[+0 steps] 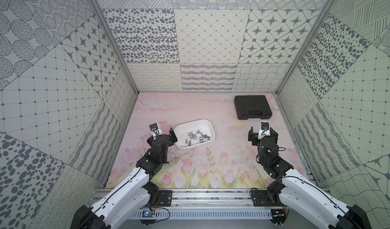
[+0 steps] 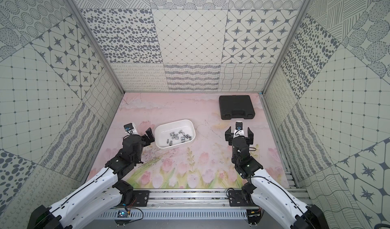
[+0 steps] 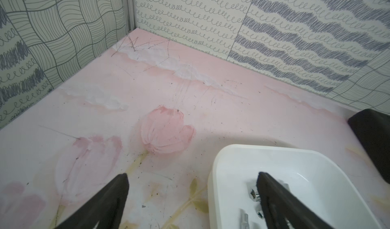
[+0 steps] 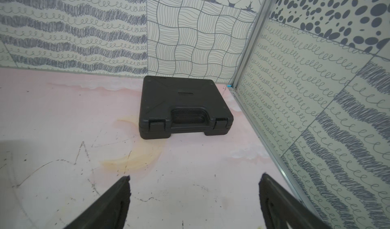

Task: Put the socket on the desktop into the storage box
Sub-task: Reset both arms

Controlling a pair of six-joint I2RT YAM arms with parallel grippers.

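The storage box sits on the tabletop, turned a little askew. Inside it lie the sockets, small shiny metal cylinders scattered loosely over its floor, mostly on their sides. Every socket that shows in both top views is within the box's walls.

The left pincer hangs at the box's left short end with its jaws spread wide. In its wrist view one finger stands over bare tabletop outside the box, and the other reaches over the rim, in front of a few of the sockets. Between the two fingers there are only tabletop, the box's rounded corner and a socket or two lying inside the box, so it holds nothing. Whether the inner finger touches the rim or a socket cannot be told.

The right pincer is well apart from the box, off its right end, over scuffed tabletop. Its jaws too are wide apart and it grips nothing; only scratched pink surface shows between the fingers.

Beyond the box and off to its right, near the far corner of the enclosure, a black tool case lies flat and closed, its moulded handle facing the right pincer
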